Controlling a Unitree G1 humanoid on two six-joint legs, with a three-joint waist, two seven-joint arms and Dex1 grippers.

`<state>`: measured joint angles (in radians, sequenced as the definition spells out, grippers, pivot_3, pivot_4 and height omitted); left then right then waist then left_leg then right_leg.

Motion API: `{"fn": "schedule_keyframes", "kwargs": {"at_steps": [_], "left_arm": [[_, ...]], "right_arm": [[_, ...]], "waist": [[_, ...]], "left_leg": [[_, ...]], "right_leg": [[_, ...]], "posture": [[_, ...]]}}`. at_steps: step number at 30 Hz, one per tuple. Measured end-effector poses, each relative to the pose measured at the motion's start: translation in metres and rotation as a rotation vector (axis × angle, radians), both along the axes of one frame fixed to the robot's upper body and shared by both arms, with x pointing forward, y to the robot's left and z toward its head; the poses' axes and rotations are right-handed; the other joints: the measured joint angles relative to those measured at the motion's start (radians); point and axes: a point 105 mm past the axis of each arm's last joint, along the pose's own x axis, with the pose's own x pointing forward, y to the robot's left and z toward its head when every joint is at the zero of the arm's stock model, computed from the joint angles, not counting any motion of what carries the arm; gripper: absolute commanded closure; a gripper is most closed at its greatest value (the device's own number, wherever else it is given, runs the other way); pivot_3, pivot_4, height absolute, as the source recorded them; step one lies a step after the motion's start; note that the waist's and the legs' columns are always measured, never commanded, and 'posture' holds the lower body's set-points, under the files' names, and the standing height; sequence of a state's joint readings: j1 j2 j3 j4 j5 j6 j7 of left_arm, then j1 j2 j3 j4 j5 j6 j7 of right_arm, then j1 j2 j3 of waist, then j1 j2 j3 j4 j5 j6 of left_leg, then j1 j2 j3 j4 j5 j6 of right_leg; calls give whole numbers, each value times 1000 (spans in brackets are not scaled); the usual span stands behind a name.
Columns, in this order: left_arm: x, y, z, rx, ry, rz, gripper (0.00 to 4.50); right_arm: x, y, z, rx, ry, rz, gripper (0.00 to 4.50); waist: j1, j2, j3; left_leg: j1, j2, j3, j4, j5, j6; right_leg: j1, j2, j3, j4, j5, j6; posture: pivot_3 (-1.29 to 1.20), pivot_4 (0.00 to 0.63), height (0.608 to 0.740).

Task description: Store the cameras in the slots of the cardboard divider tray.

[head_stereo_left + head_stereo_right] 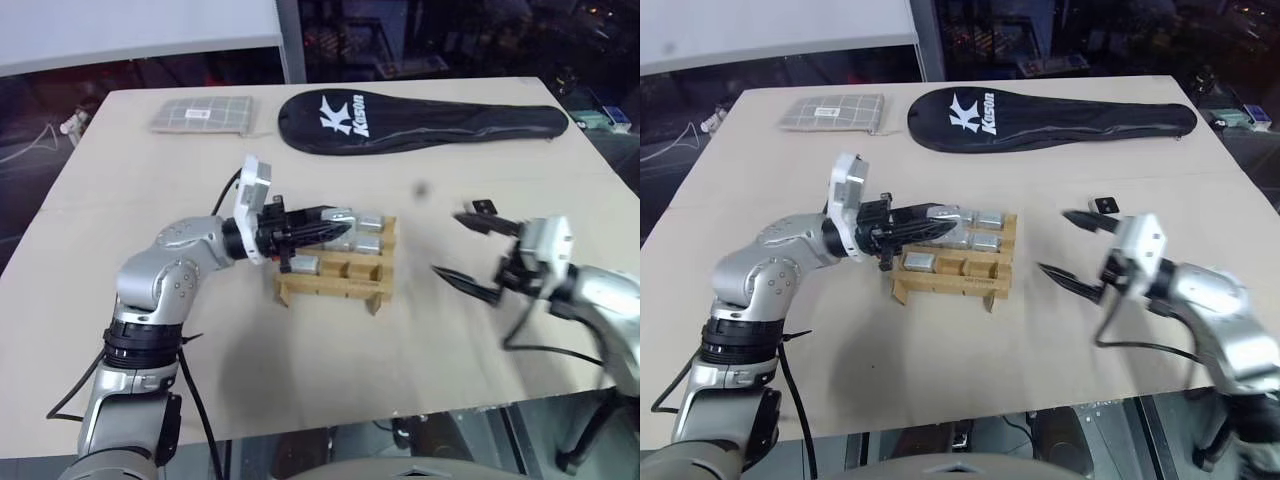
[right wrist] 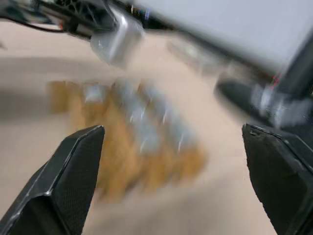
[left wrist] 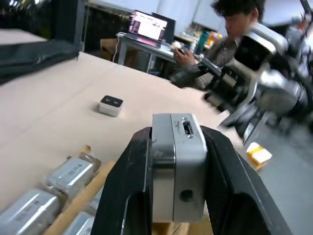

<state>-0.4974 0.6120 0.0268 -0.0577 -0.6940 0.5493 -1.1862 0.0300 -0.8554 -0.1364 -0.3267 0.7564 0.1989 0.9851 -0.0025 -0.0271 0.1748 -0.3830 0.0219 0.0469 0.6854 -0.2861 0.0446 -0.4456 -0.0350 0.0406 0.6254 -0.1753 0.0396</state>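
Placement step in progress. The left gripper [image 1: 335, 230], its two black fingers clamped on a camera [image 3: 178, 166], reaches level over the cardboard divider tray [image 1: 335, 290], which sits at the centre of the table [image 1: 300, 380]; the held camera hangs above the tray's far rows. Several cameras already lie in slots: two at the tray's far right [image 1: 370, 232] and one in a nearer row at its left [image 1: 303, 265]. One loose camera [image 1: 483, 206], with a black square on its white face, lies on the table at about 2 o'clock from the tray, just beyond the right gripper [image 1: 462, 250], whose fingers stand wide apart and hold nothing. Judged from this layout, the next move calls for lining the held camera's narrow edge up with a free slot between the notched dividers and lowering it before release; the loose camera remains for a later pick. Materials: the cameras are smooth, rounded-rectangle metal-grey shells, the held one showing a small port and a round hole on its edge; the tray is matte tan corrugated board in stepped rows. At 12 o'clock lie a long black racket cover [image 1: 420, 118] of soft fabric and, at 11 o'clock, a flat checked pouch [image 1: 203, 114].
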Motion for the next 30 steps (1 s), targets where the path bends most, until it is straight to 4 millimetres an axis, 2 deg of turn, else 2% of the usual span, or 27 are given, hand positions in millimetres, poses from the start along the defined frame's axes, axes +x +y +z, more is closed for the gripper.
{"fn": "schedule_keyframes", "kwargs": {"at_steps": [4, 9, 19, 26, 30], "left_arm": [[2, 3, -17, 55, -66, -37, 3595], [-3, 10, -36, 56, -53, -80, 3595], [-2, 17, -46, 45, -117, -144, 3595], [13, 13, -56, 88, -117, -119, 3595], [22, 7, -55, 123, -144, -115, 3595]], "right_arm": [[-45, -33, -8, 96, 213, 64, 35], [-64, -61, -7, 111, 237, 79, 35], [-57, -59, 4, 124, 183, 93, 35], [-54, -55, 7, 123, 169, 93, 35], [-52, -51, 10, 126, 159, 96, 35]], "waist": [[-7, 0, 0], [-13, -1, -1], [-7, -1, -1], [-5, -1, -1], [-5, -1, -1]], "left_leg": [[2, 1, 0, 0, 0, 0], [3, 1, 0, 2, 0, 0], [2, 0, 0, 1, 0, 1], [1, 0, -1, 2, 0, 1], [1, 0, -1, 2, 0, 1]], "right_leg": [[2, 1, 0, 0, -2, 4], [3, 1, 1, 0, -2, 5], [2, 0, 0, 0, -2, 5], [2, 0, 0, 0, 0, 8], [3, 0, 0, 0, 0, 8]], "posture": [[0, 150, 740], [0, 150, 740], [0, 150, 740], [0, 150, 740], [0, 150, 740]]}}
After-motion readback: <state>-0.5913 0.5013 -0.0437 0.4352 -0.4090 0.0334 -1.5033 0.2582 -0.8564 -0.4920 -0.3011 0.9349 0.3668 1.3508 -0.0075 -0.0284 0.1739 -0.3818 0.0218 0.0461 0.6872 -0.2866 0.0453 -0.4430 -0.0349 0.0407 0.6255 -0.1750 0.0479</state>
